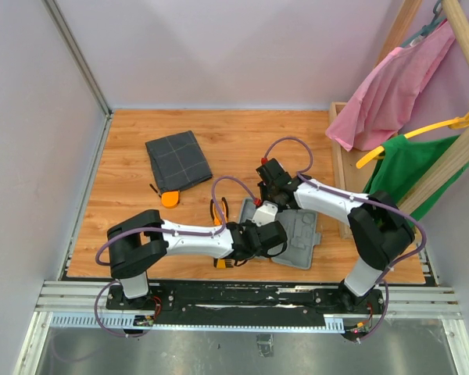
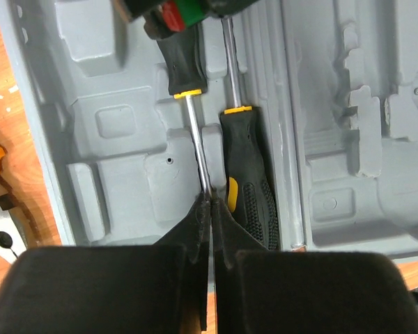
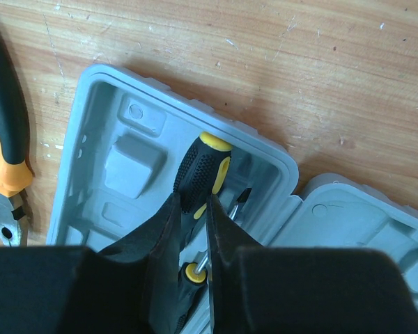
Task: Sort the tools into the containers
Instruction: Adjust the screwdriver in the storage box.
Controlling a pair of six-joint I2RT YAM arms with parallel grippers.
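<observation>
The left gripper (image 2: pixel 206 205), nearest the arm bases, was pinched shut on the bare shaft of a black-and-yellow screwdriver (image 2: pixel 182 66) lying in the open grey case (image 2: pixel 118 174). The right gripper (image 3: pixel 193 202) was clamped narrowly on that tool's handle. A second screwdriver (image 2: pixel 247 182) lay just beside it, pointing the opposite way. The pliers (image 3: pixel 7 132) lay left of the case on the wooden table (image 1: pixel 242 141). Farther back, a round orange piece (image 1: pixel 170 198) sat at the near edge of the dark fabric pouch (image 1: pixel 178 160).

Pliers (image 3: pixel 10 139) partly out of frame, screwdriver (image 2: pixel 192 118) tip hidden between fingers (image 2: pixel 191 231) of left hand (image 2: pixel 207 216), case (image 2: pixel 125 174) cut by frame edges
</observation>
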